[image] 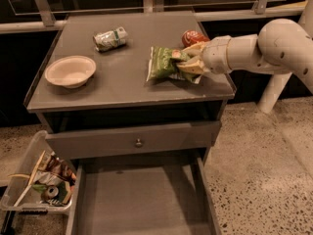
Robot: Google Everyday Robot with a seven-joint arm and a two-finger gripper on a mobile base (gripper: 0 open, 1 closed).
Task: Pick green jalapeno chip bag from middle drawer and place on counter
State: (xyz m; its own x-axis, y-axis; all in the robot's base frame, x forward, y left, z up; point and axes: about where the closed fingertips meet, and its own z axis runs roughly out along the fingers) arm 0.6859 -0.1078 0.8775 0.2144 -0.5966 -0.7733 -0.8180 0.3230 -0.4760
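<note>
Already the green jalapeno chip bag [161, 62] hangs just over the counter [117, 89], right of centre, with the gripper [181, 61] clamped on its right end. A clean finish likely means spreading the fingers wide, then backing off rightward without snagging the foil.

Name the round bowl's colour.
Pale cream bowl, camera view; gripper at the crinkled green foil chip bag.

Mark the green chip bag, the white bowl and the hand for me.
green jalapeno chip bag [161, 62]: camera view, middle of its green face.
bowl [70, 71]: camera view, centre of its hollow.
hand [189, 60]: camera view, its tip, at the bag's right end.
</note>
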